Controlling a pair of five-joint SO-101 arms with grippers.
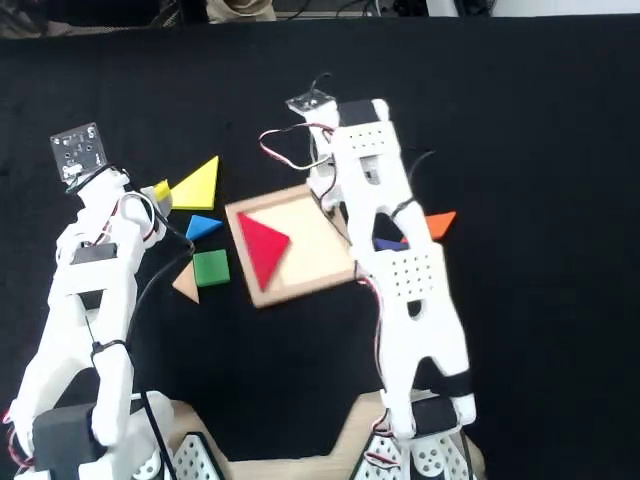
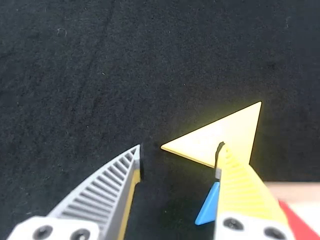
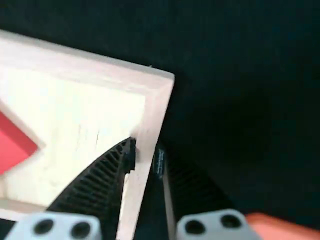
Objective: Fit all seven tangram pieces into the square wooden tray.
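The right gripper (image 3: 145, 156) is closed on the wooden tray (image 1: 300, 287). One finger sits inside the tray's wall and the other outside it, near a corner on the tray's far side, so it looks to be shifting the tray rather than carrying a piece.

The left gripper (image 2: 177, 157) is spread open and holds nothing. It hovers low over the cloth off the tray's left side, at the yellow triangle (image 2: 225, 130). One fingertip overlaps the triangle's near edge and the other stands off its pointed corner.

Inside the tray lies the red triangle (image 1: 262, 248), against the tray's left wall. The rest of the tray floor is bare wood.

Four pieces wait left of the tray:
- the yellow triangle, farthest back
- the blue triangle (image 2: 207, 210), just beside the tray's left corner
- the green square (image 1: 211, 268), near the tray's front-left edge
- the tan triangle (image 1: 186, 284), touching or nearly touching the green square on the side away from the tray

Right of the tray, an orange triangle (image 1: 441, 223) lies well clear of it. A dark blue piece (image 1: 389, 244) shows partly under the right arm, close to the tray's right wall.

By my count one piece of seven is placed and six are left. The yellow triangle seems the likely next pick.
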